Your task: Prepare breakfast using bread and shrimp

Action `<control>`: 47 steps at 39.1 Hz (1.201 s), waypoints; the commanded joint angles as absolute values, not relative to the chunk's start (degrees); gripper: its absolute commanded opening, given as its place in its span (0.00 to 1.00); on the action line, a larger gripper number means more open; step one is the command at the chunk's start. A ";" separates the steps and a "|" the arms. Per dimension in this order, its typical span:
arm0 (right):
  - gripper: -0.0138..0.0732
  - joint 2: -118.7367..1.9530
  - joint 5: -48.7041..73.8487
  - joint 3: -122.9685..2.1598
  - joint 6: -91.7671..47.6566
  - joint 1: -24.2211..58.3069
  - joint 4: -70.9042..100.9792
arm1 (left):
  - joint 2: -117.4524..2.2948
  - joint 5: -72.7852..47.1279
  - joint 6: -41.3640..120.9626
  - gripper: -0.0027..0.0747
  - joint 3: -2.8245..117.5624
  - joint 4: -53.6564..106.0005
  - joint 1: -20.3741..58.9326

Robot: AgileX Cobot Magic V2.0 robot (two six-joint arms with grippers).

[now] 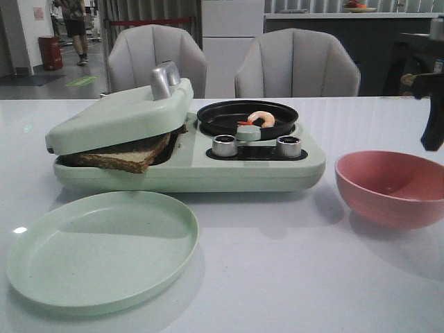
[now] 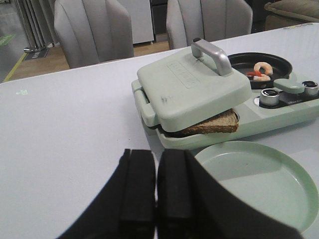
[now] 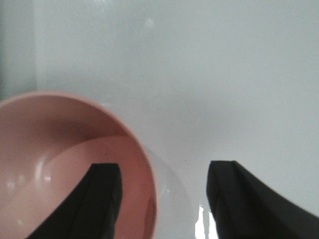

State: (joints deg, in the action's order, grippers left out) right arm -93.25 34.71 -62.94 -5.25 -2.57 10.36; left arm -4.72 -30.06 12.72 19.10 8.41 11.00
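Observation:
A brown-crusted bread slice (image 1: 121, 156) sticks out from under the almost shut lid (image 1: 121, 114) of the pale green sandwich maker (image 1: 208, 166); it also shows in the left wrist view (image 2: 212, 124). The shrimp (image 1: 262, 118) lies in the maker's small black pan (image 1: 246, 118), also in the left wrist view (image 2: 261, 69). My left gripper (image 2: 155, 164) is shut and empty, above the table near the green plate. My right gripper (image 3: 162, 184) is open and empty, over the rim of the pink bowl (image 3: 65, 164); its arm (image 1: 433, 114) shows at the right edge.
An empty pale green plate (image 1: 104, 250) lies in front of the maker. An empty pink bowl (image 1: 392, 187) stands to the right of the maker. Two silver knobs (image 1: 224, 145) sit on the maker's front. Two grey chairs (image 1: 156, 59) stand behind the table.

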 commanded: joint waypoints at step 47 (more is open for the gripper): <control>0.73 -22.50 4.88 -24.03 -10.25 22.13 16.24 | -5.38 -25.36 12.07 0.18 20.68 9.17 11.48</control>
State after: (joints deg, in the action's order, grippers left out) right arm -27.60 10.30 -25.16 -9.75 22.08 15.92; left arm -4.72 -30.06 12.72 19.10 8.41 11.00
